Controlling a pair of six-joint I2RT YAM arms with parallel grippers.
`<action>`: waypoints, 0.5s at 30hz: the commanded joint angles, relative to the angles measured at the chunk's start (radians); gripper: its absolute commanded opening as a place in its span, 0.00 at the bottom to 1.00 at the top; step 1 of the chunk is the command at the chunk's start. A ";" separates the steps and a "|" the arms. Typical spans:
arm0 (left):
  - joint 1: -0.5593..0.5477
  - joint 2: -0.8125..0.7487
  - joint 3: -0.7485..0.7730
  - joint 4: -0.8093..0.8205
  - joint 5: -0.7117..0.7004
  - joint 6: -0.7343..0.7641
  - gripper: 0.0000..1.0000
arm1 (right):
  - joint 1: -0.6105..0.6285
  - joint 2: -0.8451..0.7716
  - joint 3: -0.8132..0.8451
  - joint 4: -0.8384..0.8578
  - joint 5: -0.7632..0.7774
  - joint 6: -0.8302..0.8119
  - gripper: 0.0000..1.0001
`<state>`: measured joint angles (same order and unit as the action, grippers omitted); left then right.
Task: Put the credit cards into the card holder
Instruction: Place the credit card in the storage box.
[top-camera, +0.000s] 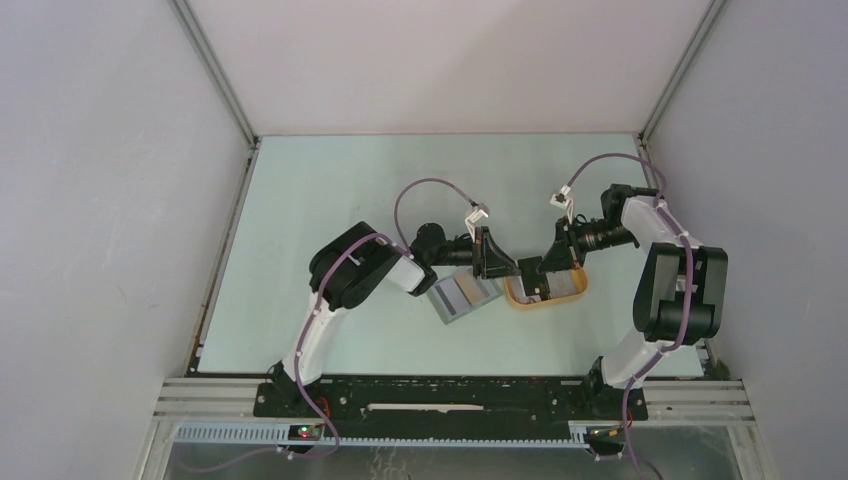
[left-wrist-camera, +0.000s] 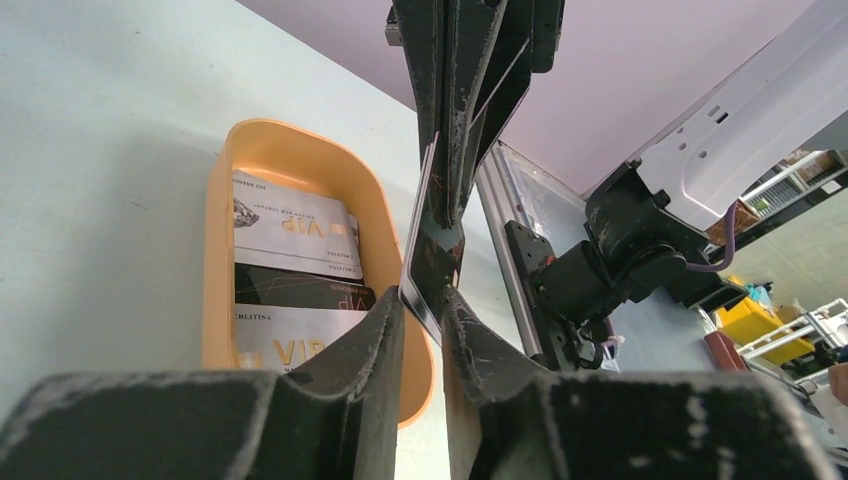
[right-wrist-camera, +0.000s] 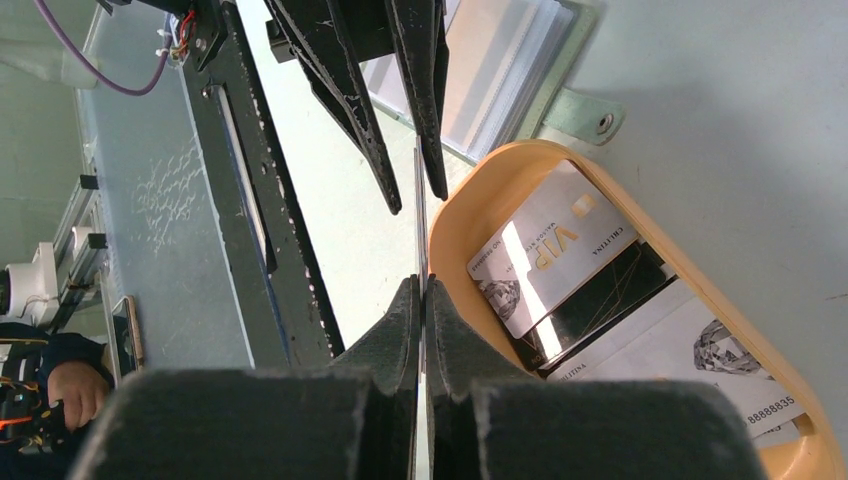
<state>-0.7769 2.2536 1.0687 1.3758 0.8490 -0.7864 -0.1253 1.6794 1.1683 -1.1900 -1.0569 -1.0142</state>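
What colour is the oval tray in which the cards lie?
The oval plastic tray is tan-yellow, plain without pattern; the left wrist view shows it best.

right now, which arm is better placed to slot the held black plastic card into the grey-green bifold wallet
probably left: left gripper straddles the black card the right gripper pinches, and the grey-green wallet lies beside its wrist

Between the black fingers of your left pincer (left-wrist-camera: 422, 305) you see a glossy black card (left-wrist-camera: 432, 250). To its left — a tan-yellow tray (left-wrist-camera: 222, 250) with pale grey-white cards (left-wrist-camera: 290, 225) lettered in gold, and a second black card (left-wrist-camera: 300, 290) traced with thin gold lines.
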 joint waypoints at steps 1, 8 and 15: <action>0.000 0.007 0.037 0.069 0.033 -0.010 0.23 | -0.010 0.005 0.034 -0.014 -0.030 -0.021 0.00; 0.002 0.015 0.052 0.088 0.049 -0.028 0.07 | -0.010 0.009 0.034 -0.014 -0.030 -0.021 0.00; 0.008 0.026 0.054 0.088 0.026 -0.030 0.00 | -0.011 0.025 0.033 0.013 -0.012 0.021 0.00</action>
<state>-0.7738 2.2662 1.0721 1.3983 0.8719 -0.8135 -0.1299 1.6913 1.1683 -1.1946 -1.0569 -1.0157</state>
